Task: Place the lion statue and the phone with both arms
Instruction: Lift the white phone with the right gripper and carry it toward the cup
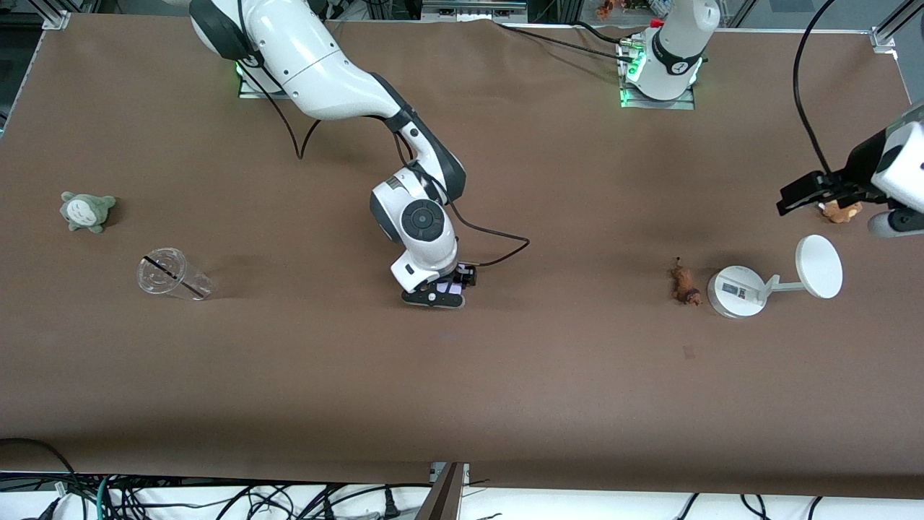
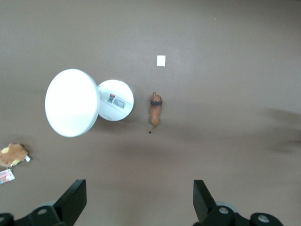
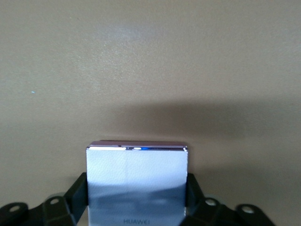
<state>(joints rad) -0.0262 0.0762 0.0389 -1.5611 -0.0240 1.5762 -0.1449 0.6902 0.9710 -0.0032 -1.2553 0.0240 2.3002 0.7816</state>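
Clamped on phone [image 3: 137,181] at table centre: right gripper [image 1: 436,295]. Spread wide, empty, near brown plush [image 1: 842,211]: left gripper [image 2: 136,202]. Lay beside white stand [image 1: 736,291]: lion statue [image 1: 684,284].

Lavender-white phone [image 3: 136,181], orange-brown lion statue [image 1: 684,285] with darker band, brown table [image 1: 505,375].
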